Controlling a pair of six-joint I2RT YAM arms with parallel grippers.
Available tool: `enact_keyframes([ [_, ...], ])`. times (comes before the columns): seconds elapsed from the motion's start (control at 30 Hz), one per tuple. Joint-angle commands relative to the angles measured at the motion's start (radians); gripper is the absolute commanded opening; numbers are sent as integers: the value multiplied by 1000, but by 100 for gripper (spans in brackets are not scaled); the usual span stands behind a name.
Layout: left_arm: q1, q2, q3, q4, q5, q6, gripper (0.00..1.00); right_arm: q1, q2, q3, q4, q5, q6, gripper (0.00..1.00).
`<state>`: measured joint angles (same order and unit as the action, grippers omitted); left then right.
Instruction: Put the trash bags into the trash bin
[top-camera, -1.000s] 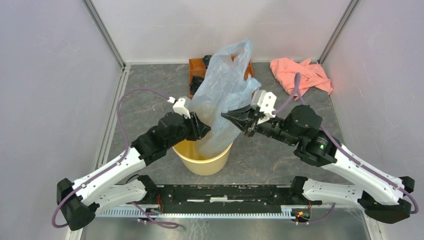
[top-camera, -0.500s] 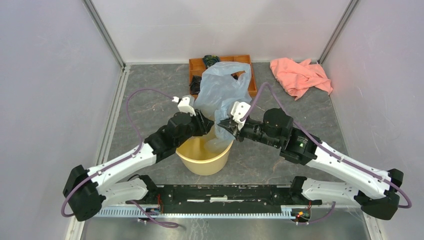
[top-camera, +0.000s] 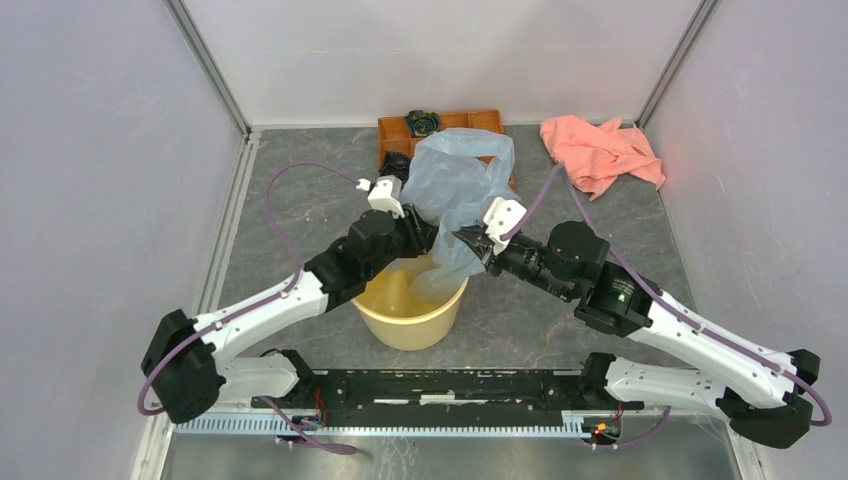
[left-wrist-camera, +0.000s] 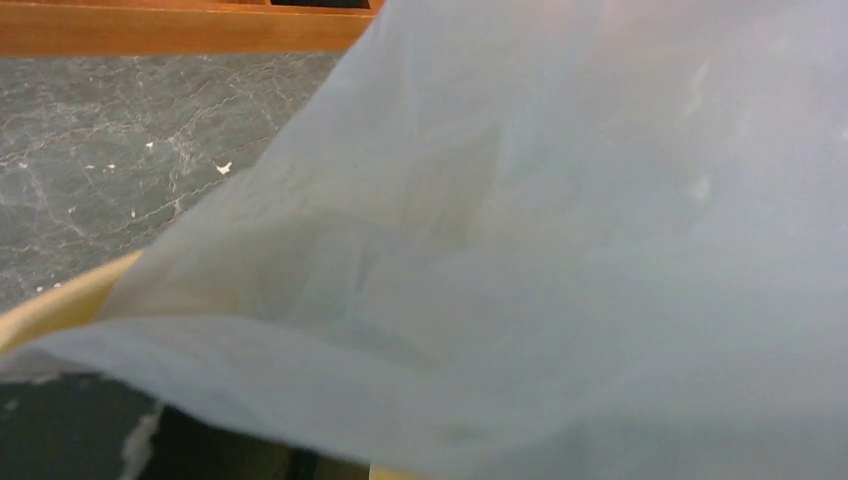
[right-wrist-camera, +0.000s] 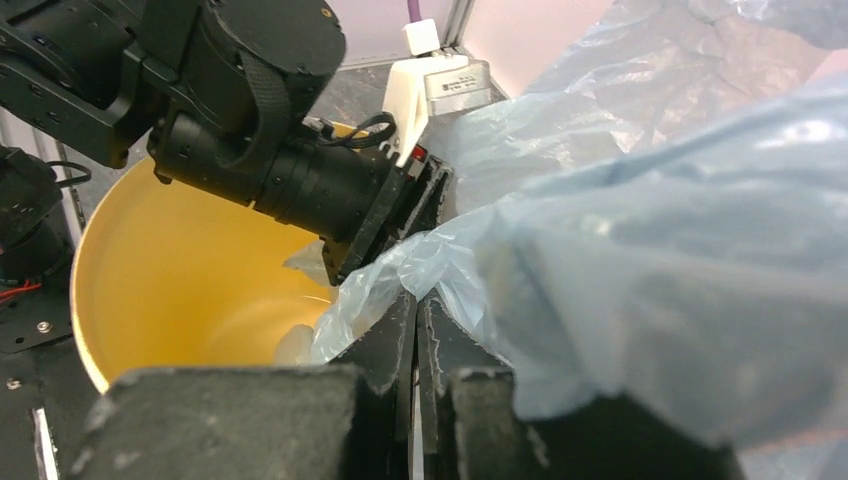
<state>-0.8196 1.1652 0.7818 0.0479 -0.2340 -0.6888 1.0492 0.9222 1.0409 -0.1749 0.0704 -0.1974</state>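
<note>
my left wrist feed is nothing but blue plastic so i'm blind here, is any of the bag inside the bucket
observer: yes. From the top view, the lower end of the trash bag hangs inside the trash bin, while most of it bulges above the rim.
operator: ok who's got hold of it
observer: the right wrist view shows the right claw shut on a fold of the bag, just above the bin's opening.
operator: anything close behind it i should know about
observer: a wooden tray sits right behind the bag, with a pink cloth at the far right.
</note>
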Motion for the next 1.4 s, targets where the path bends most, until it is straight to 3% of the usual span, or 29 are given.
enact_keyframes([
  [0.0, 7, 81, 100, 77, -22, 78, 44, 1, 0, -11, 66, 34, -20, 0],
  [0.2, 10, 63, 148, 25, -11, 104, 48, 1, 23, -10, 71, 46, -44, 0],
  [0.5, 11, -179, 158, -339, 85, 51, 87, 1, 28, -6, 44, 15, -55, 1],
  [0.67, 11, -338, 207, -523, 151, 27, 99, 2, 21, 8, 21, -50, -50, 1],
  [0.77, 10, -388, 283, -498, 251, -25, 100, 2, 18, -7, 34, -184, -61, 1],
  [0.87, 10, -385, 365, -372, 352, -88, 100, 2, 21, -39, 70, -272, -75, 1],
  [0.97, 10, -330, 487, -309, 370, -94, 100, 2, 26, -58, 105, -341, -79, 1],
  [1.13, 10, -164, 710, -361, 348, -58, 100, 1, 39, -71, 131, -375, -68, 1],
  [1.23, 10, -78, 811, -377, 340, 16, 100, 1, 38, -73, 130, -372, -57, 1],
  [1.37, 10, 27, 938, -438, 308, 262, 100, 1, 26, -88, 154, -348, -28, 1],
])
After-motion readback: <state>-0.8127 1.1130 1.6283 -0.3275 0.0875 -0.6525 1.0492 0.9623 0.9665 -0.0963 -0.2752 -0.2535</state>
